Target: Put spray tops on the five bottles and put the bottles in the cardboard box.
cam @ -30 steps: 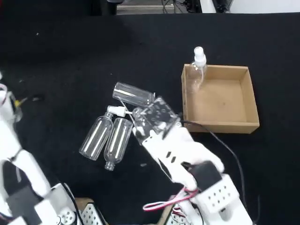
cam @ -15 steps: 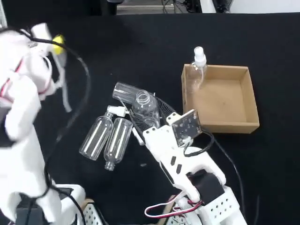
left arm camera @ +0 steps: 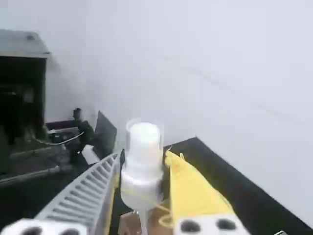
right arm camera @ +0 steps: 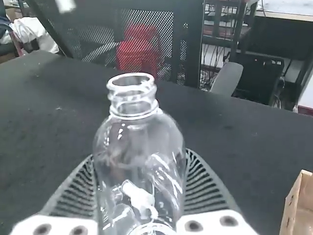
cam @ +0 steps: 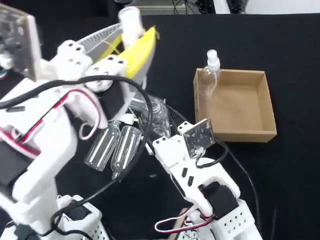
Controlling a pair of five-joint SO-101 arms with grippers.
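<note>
At the left gripper (cam: pixel 133 34): one yellow finger and one grey ribbed finger clamped on a white spray top (cam: pixel 129 17). Held high above the black counter (cam: pixel 280 45), upright, cap end up, thin tube hanging below in the left wrist view.

At the right gripper (right arm camera: pixel 139 200): both black ribbed fingers clamped on the body of a clear open bottle (right arm camera: pixel 139 147). Upright, neck up, no top fitted, positioned near the middle of the counter.

To the right of the open bottle in the high view, apart from it: the cardboard box (cam: pixel 235 135), open side up, resting on the counter. In its far left corner: a capped bottle (cam: pixel 210 75), standing upright with a spray top fitted.

To the left of the right gripper in the high view: a first lying bottle (cam: pixel 102 145) and a second lying bottle (cam: pixel 126 149), side by side and touching, flat on the counter. Just behind the open bottle: a third lying bottle (cam: pixel 136 104), on its side, partly hidden by the left arm.
</note>
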